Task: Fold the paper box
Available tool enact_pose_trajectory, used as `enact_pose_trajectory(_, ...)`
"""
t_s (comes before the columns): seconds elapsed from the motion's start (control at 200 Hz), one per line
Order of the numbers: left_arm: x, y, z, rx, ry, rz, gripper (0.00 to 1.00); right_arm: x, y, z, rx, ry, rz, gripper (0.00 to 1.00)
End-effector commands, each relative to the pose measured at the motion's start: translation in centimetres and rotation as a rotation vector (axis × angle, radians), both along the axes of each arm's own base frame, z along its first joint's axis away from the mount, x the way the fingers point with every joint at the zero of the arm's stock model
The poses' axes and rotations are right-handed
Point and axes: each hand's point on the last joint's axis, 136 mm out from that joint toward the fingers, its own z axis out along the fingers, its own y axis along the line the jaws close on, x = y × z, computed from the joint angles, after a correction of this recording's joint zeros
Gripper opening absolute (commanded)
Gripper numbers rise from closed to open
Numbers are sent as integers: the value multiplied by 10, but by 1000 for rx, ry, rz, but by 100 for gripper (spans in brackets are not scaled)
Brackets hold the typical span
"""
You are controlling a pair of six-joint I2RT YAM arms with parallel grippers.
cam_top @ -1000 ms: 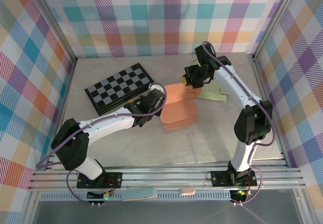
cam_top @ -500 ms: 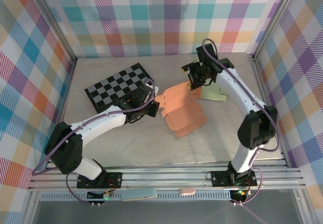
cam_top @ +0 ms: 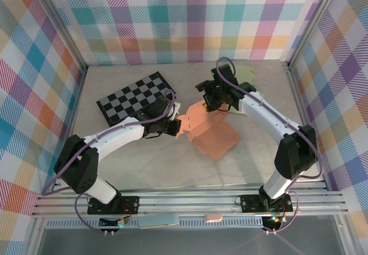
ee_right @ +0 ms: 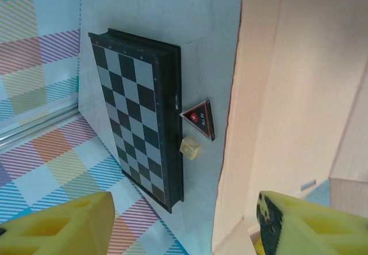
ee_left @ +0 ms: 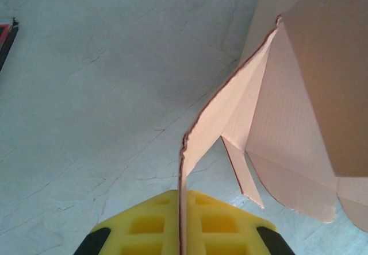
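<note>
The paper box [cam_top: 210, 130] lies half-folded at the centre of the bench [cam_top: 144, 163], its salmon panels partly raised.

At its 9 o'clock, your left claw [cam_top: 177, 127] is clamped on one thin flap. The left wrist view shows that flap edge-on, pinched between the yellow fingers [ee_left: 144, 232], with the box [ee_left: 299, 111] opening out toward 2 o'clock.

At the box's 12 o'clock, your right claw [cam_top: 210, 103] is spread wide and grips nothing. Its camera looks past the box wall [ee_right: 287, 105] to the chessboard [ee_right: 138, 117]. It also picks out a small triangular tag [ee_right: 199, 118] and a tiny block [ee_right: 190, 147] just beside the board's edge.

From above, the chessboard [cam_top: 135, 100] sits at 10 o'clock. The bench is grey and marbled, and plaid walls [cam_top: 172, 19] close it in. A pale sheet [cam_top: 248, 74] at 1 o'clock is partly covered by the right arm.
</note>
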Motion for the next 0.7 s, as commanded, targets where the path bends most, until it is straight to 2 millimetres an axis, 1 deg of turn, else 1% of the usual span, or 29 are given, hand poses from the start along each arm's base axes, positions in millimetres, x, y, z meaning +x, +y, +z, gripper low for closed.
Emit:
enact_pose_trajectory(0.0, 1, 0, 1, 0, 22, -17, 0, 5, 9, -15, 37, 13, 35, 63)
enact_pose_trajectory(0.045, 2, 1, 0, 1, 22, -14, 0, 4, 11, -21, 41, 31, 45, 62)
enact_pose_trajectory(0.145, 3, 3, -1, 5, 23, -14, 0, 5, 13, -28, 53, 34, 57, 56)
enact_pose_trajectory(0.4, 4, 4, -4, 12, 30, -13, 0, 3, 5, -53, 57, 78, 59, 46)
enact_pose_trajectory(0.57, 6, 6, -9, 14, 46, 0, 0, -2, 0, -62, 65, 75, 60, 39)
enact_pose_trajectory(0.695, 8, 9, -14, 8, 69, 26, 0, -1, 0, -63, 81, 23, 67, 34)
